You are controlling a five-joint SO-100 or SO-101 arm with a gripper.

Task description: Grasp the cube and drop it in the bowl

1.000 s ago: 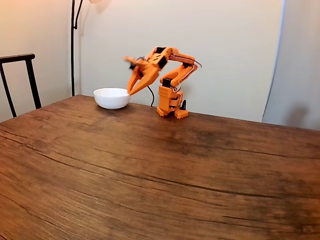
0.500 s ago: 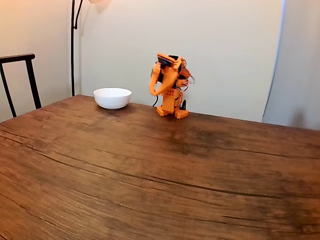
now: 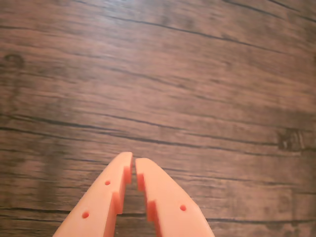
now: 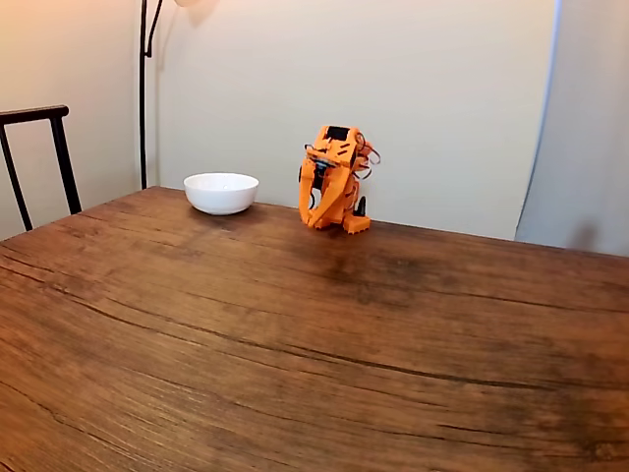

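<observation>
In the wrist view the gripper points down at bare wooden table, its two orange fingers drawn together with just a thin slit between the tips and nothing held between them; dark grain lines run across the boards and a knot shows at the right. In the fixed view the arm is folded down compactly over its base at the far edge of the table, the gripper hanging low in front of the base, near the tabletop. A second ago it stretched out to the left with the gripper over the bowl's rim, and half a second ago it was swinging back, raised and half folded; now it is tucked in and well apart from the bowl. The bowl has not moved: white, smooth, round and shallow, it stands on the table to the left of the arm, near the far edge. Its inside cannot be seen from this angle, so the cube's place cannot be told. A dark chair stands at the left.
</observation>
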